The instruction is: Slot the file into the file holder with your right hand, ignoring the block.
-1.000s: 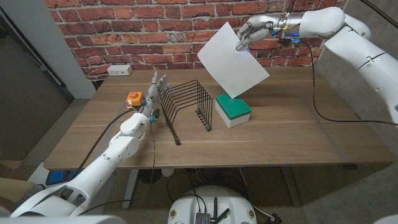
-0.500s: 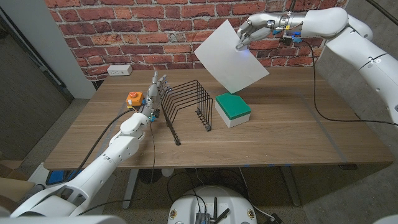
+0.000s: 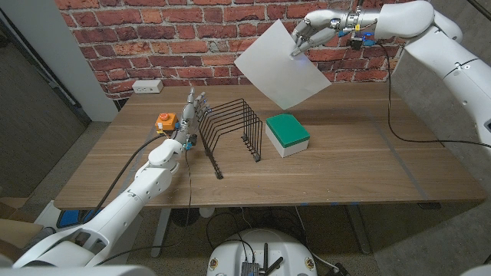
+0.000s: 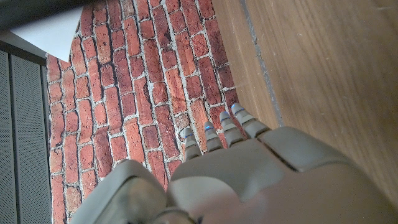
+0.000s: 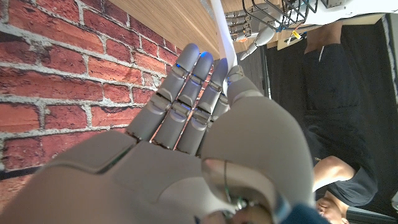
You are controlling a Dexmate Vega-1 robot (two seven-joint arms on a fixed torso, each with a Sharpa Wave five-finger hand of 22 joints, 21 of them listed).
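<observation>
- The right hand point(image 3: 313, 32) pinches the white file point(image 3: 282, 65) by its upper edge, holding it tilted in the air above the desk point(image 3: 345, 165), behind the block point(image 3: 287, 135).
- The wire file holder point(image 3: 229, 132) stands on the desk beside the block.
- The left hand point(image 3: 192, 115) stands upright just beside the holder, fingers straight, holding nothing.
</observation>
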